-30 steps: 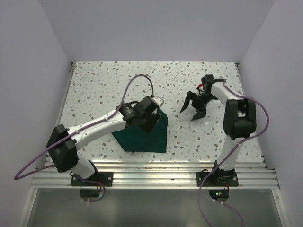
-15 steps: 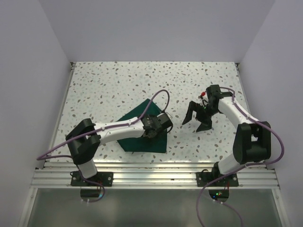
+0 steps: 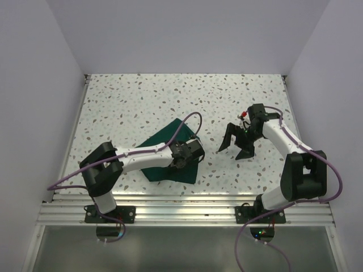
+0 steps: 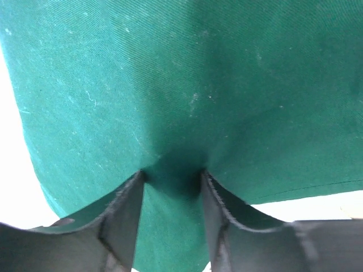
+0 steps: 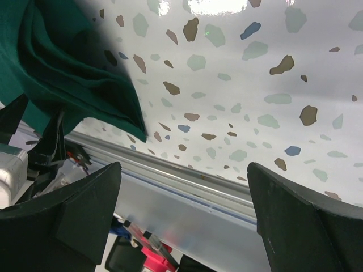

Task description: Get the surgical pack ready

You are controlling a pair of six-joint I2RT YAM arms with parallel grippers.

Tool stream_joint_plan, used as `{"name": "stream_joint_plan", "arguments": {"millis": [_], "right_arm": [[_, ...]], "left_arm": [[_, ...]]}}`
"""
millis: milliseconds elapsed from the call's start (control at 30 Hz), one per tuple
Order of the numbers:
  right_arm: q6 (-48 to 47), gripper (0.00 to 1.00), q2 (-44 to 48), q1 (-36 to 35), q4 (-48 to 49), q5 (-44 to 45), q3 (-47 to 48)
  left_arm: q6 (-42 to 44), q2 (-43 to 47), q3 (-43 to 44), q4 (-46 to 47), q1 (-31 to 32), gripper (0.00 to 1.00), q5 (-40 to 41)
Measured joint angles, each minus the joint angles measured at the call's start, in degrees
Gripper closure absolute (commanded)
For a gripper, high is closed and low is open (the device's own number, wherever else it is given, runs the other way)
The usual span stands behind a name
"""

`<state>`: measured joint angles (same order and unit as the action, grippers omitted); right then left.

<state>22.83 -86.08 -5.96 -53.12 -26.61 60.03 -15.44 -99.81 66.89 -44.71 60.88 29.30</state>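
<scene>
My left arm lies low, its forearm stretched rightward from the base across the surgical pack (image 3: 164,137), with the wrist bent down over the pack's right part. The pack rests flat on the speckled table (image 3: 142,96), left of centre and close to the near rail (image 3: 187,212). It sits turned like a diamond: one corner points toward the far side and a little right, and its long axis runs from near-left up to that corner. My own forearm covers its middle, so I cannot trace the full outline from above.

From overhead the left gripper (image 3: 190,152) hides its fingers under the wrist. The left wrist view is almost all green cloth (image 4: 187,85). The left gripper (image 4: 171,174) presses into it with the fingers partway apart and a puckered ridge of cloth between them. I cannot tell whether that ridge is truly clamped.

Further right, well apart from the pack, my right arm bends at an elbow near the table's right edge and reaches away and leftward. The right gripper (image 3: 233,148) tips down over bare table, spread wide and holding nothing. In its own view the right gripper (image 5: 184,167) frames the table (image 5: 255,85) and rail (image 5: 187,187), with a folded corner of the pack (image 5: 68,73) at upper left, cut off by the frame.
</scene>
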Motion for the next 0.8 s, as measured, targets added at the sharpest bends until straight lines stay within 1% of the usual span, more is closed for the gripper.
{"name": "stream_joint_plan", "arguments": {"millis": [133,167,333,367,433,500,567,633,800], "right_arm": [[0.0,0.03,0.0,0.0,-0.02,0.0,0.0],[0.0,0.03,0.0,0.0,-0.02,0.02,0.0],[0.0,0.03,0.0,0.0,-0.02,0.0,0.0],[0.0,0.03,0.0,0.0,-0.02,0.0,0.0],[0.0,0.03,0.0,0.02,-0.02,-0.02,0.0],[0.0,0.02,0.0,0.0,-0.02,-0.07,0.0],[0.0,0.02,0.0,0.0,-0.02,-0.07,0.0],[0.0,0.03,0.02,0.0,-0.02,-0.09,0.0],[0.02,0.02,0.02,0.02,-0.02,-0.11,0.0]], "left_arm": [[0.04,-0.02,-0.26,0.07,0.0,0.62,0.02],[0.07,-0.02,-0.26,0.07,0.0,0.66,0.09],[0.02,0.0,-0.26,-0.02,-0.11,0.75,0.59],[0.04,0.0,-0.26,-0.07,-0.11,0.82,0.74],[-0.02,-0.07,-0.26,-0.22,-0.13,0.85,1.22],[0.0,-0.39,-0.26,-0.24,-0.24,0.84,1.55],[0.02,-1.01,-0.22,-0.26,-0.37,0.73,1.75],[0.04,-1.6,-0.15,-0.35,-0.46,0.67,1.99],[0.02,-2.25,-0.15,-0.37,-0.48,0.63,2.16]]}}
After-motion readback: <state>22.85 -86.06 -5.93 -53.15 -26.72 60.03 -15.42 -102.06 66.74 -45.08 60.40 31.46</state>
